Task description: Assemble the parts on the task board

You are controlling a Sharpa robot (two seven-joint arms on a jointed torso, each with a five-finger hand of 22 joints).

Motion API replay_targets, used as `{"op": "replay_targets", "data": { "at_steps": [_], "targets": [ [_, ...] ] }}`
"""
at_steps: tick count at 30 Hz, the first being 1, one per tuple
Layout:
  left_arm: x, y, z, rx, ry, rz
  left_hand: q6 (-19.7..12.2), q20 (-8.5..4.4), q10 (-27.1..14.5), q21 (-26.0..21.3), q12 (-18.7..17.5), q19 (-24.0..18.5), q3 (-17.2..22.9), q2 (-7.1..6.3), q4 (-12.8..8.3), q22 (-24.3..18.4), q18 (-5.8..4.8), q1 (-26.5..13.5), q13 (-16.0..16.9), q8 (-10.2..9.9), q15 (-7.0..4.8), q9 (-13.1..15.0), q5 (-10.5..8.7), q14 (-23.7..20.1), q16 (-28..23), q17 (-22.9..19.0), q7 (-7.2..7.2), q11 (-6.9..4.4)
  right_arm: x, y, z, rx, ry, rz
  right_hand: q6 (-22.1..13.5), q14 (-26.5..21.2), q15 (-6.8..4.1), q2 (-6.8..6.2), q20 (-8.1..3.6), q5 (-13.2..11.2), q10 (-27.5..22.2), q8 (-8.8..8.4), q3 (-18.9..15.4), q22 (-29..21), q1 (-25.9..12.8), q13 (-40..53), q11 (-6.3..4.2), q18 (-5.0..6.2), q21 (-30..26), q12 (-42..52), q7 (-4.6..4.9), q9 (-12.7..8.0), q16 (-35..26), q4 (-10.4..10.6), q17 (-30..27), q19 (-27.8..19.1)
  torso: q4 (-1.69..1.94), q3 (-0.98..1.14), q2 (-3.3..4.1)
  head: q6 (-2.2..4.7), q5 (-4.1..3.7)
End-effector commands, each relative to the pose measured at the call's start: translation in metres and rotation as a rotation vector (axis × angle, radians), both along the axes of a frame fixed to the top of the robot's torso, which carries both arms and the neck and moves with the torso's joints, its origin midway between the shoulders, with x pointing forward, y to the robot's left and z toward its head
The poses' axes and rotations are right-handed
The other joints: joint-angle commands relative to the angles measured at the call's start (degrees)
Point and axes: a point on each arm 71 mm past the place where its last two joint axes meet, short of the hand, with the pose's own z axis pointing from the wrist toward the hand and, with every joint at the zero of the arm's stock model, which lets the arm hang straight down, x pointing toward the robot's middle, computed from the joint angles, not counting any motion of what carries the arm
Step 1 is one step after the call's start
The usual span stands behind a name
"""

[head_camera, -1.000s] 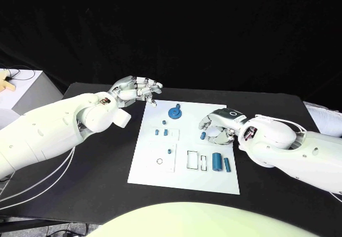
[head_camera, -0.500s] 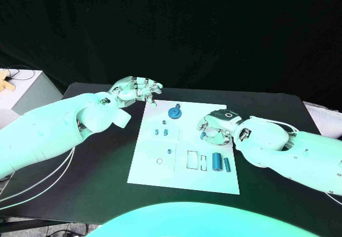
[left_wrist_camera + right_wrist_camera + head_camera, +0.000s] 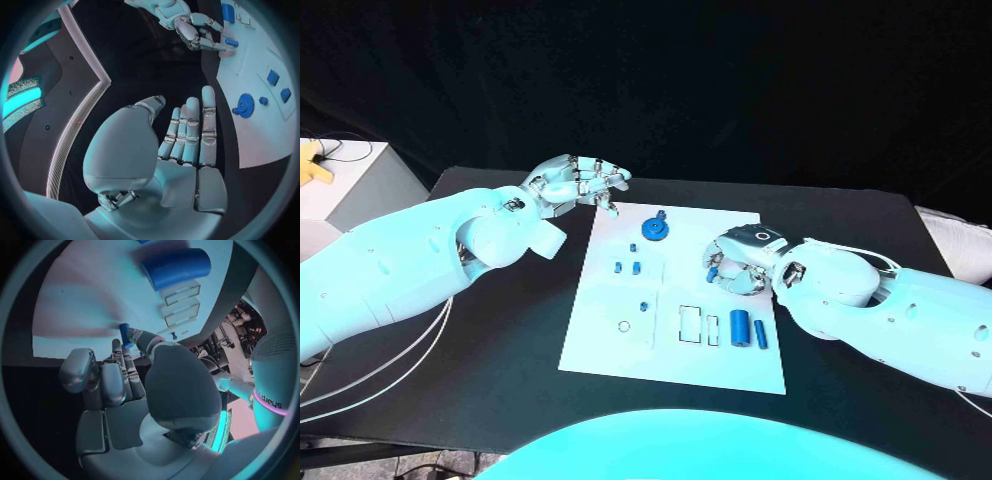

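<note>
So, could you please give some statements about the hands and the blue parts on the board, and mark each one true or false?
1. The right hand pinches a small blue part over the task board. True.
2. The left hand holds the blue gear. False: it holds nothing, and the gear sits on the board.
3. The left hand is off the board, near its far left corner. True.
4. The large blue cylinder lies on the bare table. False: it lies on the board.

task board: 1 | blue parts: about 8 | hands: 2
</note>
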Motion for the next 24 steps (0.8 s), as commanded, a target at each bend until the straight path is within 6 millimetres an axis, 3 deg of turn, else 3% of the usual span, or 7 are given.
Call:
{"op": "replay_targets", "data": {
  "at_steps": [1,5,7,10,18,24],
  "targets": [
    [-0.0007,-0.0018,0.0006,-0.015,0.005,-0.017,-0.41,0.15,-0.48,-0.37,-0.18,0.38,-0.32,0.35,0.11,-0.10,0.73,0.36,-0.07,0.28,0.26,-0.09,-0.11,-0.08,-0.18,0.08,1.52,0.09,-0.0007,0.0011,-0.0001,-0.005,-0.013,0.011,0.60,0.56,-0.16,-0.33,-0.02,-0.13,0.79,0.23,0.82,0.40,0.20,0.02,0.09,-0.90,0.46,0.32,0.07,0.01,0.20,0.25,0.00,0.64,-0.02,-0.01,-0.03,0.00,-0.02],
    [-0.0007,-0.0016,0.0006,-0.015,0.006,-0.018,-0.41,0.15,-0.48,-0.37,-0.18,0.38,-0.32,0.35,0.11,-0.10,0.73,0.36,-0.07,0.28,0.26,-0.09,-0.11,-0.08,-0.18,0.08,1.52,0.09,-0.0013,0.0020,0.0006,0.008,-0.018,0.016,1.82,0.64,-0.31,0.16,-0.12,-0.55,2.38,0.83,2.38,2.20,0.06,0.12,-0.11,-1.24,1.97,0.62,0.03,0.25,0.41,0.72,0.25,1.24,-0.01,0.00,-0.04,0.00,-0.11],
    [-0.0007,-0.0017,0.0006,-0.015,0.006,-0.018,-0.41,0.15,-0.48,-0.37,-0.18,0.38,-0.32,0.35,0.11,-0.10,0.73,0.36,-0.07,0.28,0.26,-0.09,-0.11,-0.08,-0.18,0.08,1.52,0.09,-0.0019,0.0026,0.0008,0.015,-0.017,0.018,2.34,0.75,-0.43,0.26,-0.23,-2.88,3.24,1.07,3.60,2.94,0.05,0.16,-0.28,-1.36,2.57,0.48,-0.08,0.38,0.67,0.93,0.59,1.47,0.00,0.00,-0.02,0.00,-0.11],
    [-0.0007,-0.0016,0.0005,-0.014,0.007,-0.018,-0.42,0.16,-0.50,-0.41,-0.16,0.38,-0.36,0.40,0.19,-0.12,0.73,0.32,-0.07,0.32,0.28,-0.10,-0.10,-0.10,-0.18,0.09,1.52,0.09,-0.0024,0.0031,0.0009,0.024,-0.012,0.018,3.37,0.83,-0.61,0.56,-0.35,-3.73,4.54,1.63,4.61,4.01,0.05,0.34,-0.53,-1.55,3.46,0.64,-0.25,0.69,0.86,1.12,0.81,1.79,-0.03,-0.02,-0.01,0.00,-0.13],
    [-0.0008,-0.0013,0.0004,-0.013,0.009,-0.018,-0.43,0.17,-0.51,-0.43,-0.16,0.38,-0.38,0.42,0.22,-0.14,0.73,0.32,-0.08,0.34,0.28,-0.10,-0.10,-0.11,-0.18,0.09,1.52,0.09,-0.0026,0.0033,0.0002,0.043,0.005,0.007,4.98,1.13,-1.11,0.95,-0.79,-4.14,7.05,2.73,5.57,6.28,-0.05,0.79,-1.23,-1.96,5.38,0.69,-0.82,1.50,1.53,1.27,1.85,2.47,0.01,-0.01,0.00,0.00,-0.22],
    [-0.0010,-0.0013,0.0003,-0.012,0.011,-0.020,-0.43,0.18,-0.53,-0.45,-0.14,0.39,-0.40,0.45,0.23,-0.15,0.73,0.35,-0.08,0.37,0.28,-0.11,-0.09,-0.12,-0.17,0.09,1.51,0.09,-0.0026,0.0034,-0.0007,0.060,0.008,-0.012,6.36,1.26,-1.79,2.24,-1.36,-4.01,9.54,4.23,5.92,8.16,0.63,1.49,-2.06,-2.29,6.96,0.82,-1.57,2.77,1.87,0.74,2.17,2.98,-0.03,-0.01,-0.01,0.00,-0.24]
  ]
}}
